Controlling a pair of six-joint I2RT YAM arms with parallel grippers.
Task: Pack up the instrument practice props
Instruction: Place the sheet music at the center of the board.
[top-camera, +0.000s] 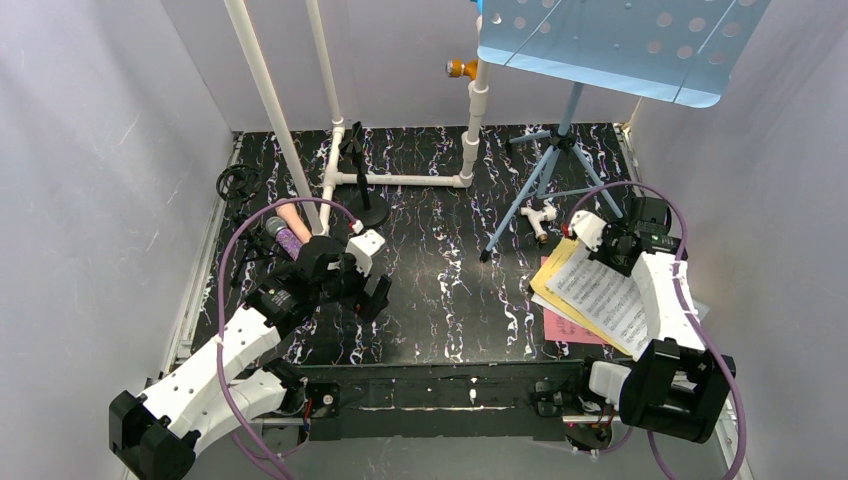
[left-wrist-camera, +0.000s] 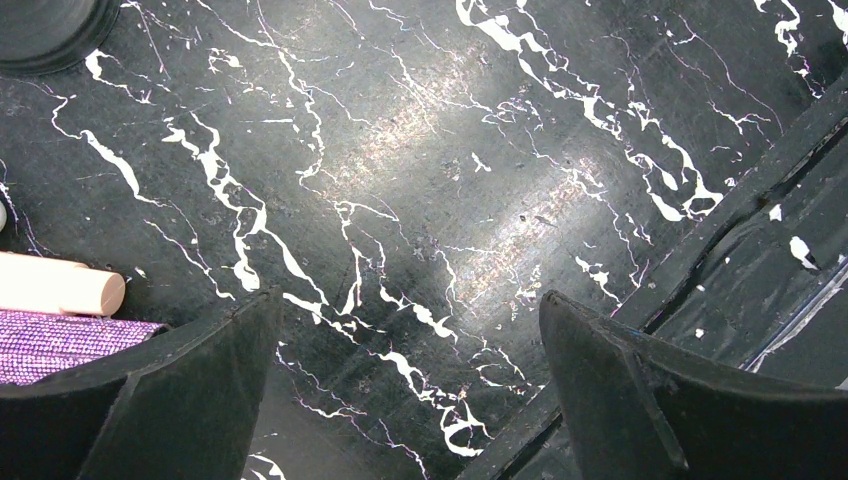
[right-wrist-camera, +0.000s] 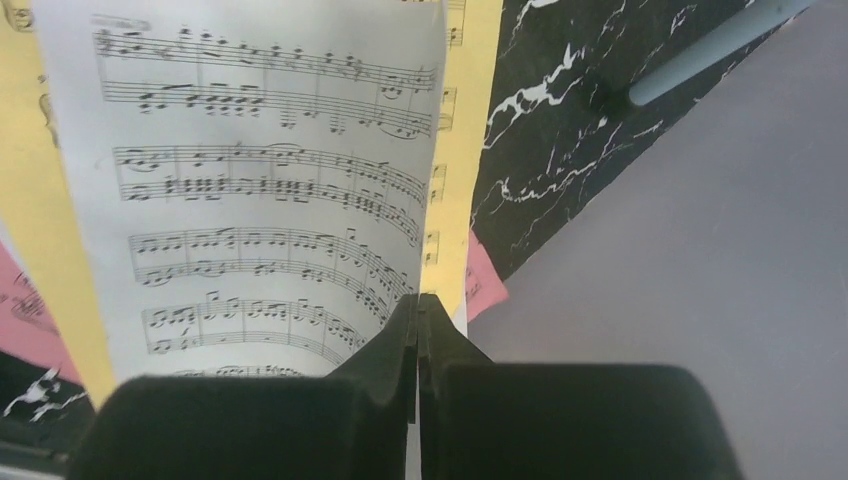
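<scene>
My right gripper (right-wrist-camera: 417, 300) is shut on the edge of a white sheet-music page (right-wrist-camera: 250, 200), which curls up ahead of it over a yellow page (right-wrist-camera: 465, 150) and a pink page (right-wrist-camera: 485, 280). From above, this gripper (top-camera: 605, 262) sits at the far end of the paper stack (top-camera: 600, 300) on the right. My left gripper (left-wrist-camera: 410, 297) hangs open over bare black floor. The pink microphone (left-wrist-camera: 55, 285) and the glittery purple microphone (left-wrist-camera: 60, 340) lie just left of it. A round-base mic mount (top-camera: 365, 210) stands behind them. The light-blue music rack (top-camera: 620, 40) stands at the back right.
A white pipe frame (top-camera: 400, 180) crosses the back of the floor, with a small white fitting (top-camera: 543, 213) near the rack's blue legs (top-camera: 550, 180). A black tangled mount (top-camera: 240, 185) lies at the far left. Grey walls close in on both sides.
</scene>
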